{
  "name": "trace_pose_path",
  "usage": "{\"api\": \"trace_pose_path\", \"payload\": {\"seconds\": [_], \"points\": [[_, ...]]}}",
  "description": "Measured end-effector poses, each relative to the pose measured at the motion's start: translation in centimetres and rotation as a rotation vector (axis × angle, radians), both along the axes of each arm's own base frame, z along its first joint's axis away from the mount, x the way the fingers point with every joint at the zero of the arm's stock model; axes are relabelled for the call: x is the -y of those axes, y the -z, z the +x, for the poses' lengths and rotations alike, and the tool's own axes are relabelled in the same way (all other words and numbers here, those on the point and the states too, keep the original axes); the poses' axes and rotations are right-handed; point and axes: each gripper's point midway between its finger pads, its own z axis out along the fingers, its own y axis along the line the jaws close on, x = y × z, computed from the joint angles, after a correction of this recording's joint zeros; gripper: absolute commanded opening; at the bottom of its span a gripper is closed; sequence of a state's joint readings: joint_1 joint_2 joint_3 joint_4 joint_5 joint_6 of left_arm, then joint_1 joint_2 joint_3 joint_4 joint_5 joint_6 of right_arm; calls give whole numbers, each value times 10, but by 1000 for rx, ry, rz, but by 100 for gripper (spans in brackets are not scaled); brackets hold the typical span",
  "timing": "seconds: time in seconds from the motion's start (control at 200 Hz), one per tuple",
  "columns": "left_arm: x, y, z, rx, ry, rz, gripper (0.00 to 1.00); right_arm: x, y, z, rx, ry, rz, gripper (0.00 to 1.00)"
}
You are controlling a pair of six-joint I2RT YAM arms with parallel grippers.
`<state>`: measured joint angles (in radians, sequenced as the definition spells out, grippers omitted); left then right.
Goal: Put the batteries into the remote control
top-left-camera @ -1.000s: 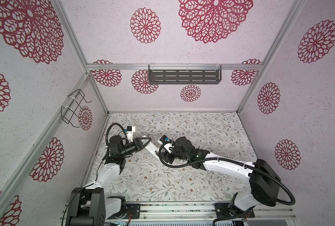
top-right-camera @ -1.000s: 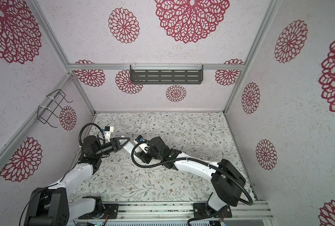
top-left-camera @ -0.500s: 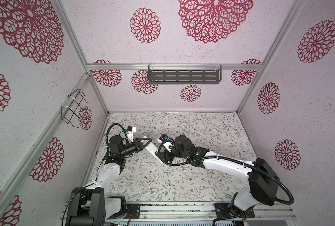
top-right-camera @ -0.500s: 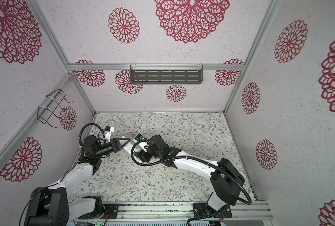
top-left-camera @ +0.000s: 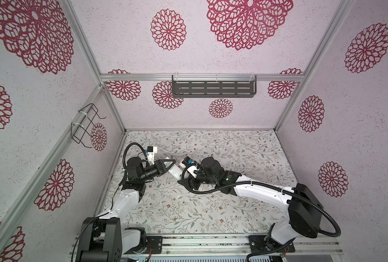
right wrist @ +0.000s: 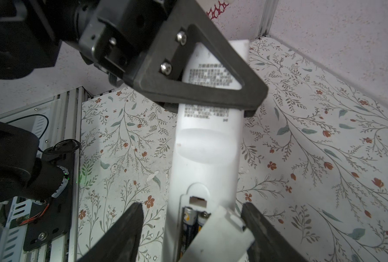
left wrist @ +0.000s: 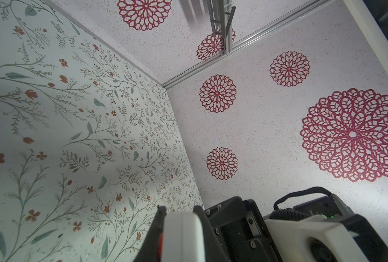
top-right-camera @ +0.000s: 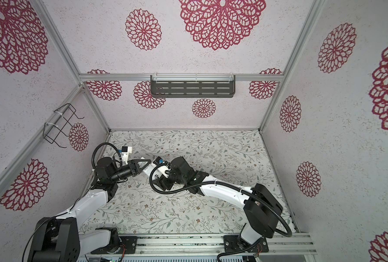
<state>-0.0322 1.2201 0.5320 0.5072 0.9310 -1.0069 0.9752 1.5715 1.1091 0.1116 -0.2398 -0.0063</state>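
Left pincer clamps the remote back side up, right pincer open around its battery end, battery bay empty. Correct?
Wrong on the bay: it is not empty. The right wrist view shows two batteries side by side in it, at one end of the remote. The rest holds: left pincer clamps the remote back side up, right pincer open around its battery end.

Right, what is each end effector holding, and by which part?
The left end effector grips the remote by its printed half; the right end effector stands open around its battery end, holding nothing.
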Motion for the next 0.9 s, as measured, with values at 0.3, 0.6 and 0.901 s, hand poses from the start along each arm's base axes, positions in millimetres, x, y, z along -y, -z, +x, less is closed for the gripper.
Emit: {"api": "trace_pose_path", "payload": {"seconds": [0.3,0.6,0.901], "points": [[0,0,0,0,-1,0,0,1,-6,4,-1,7,1,76],[0,0,0,0,-1,0,0,-8,-19,7,-5,-8,21,78],[0,1,1,-4,-6,2,0,5,-17,28,-74,93,32,78]]}}
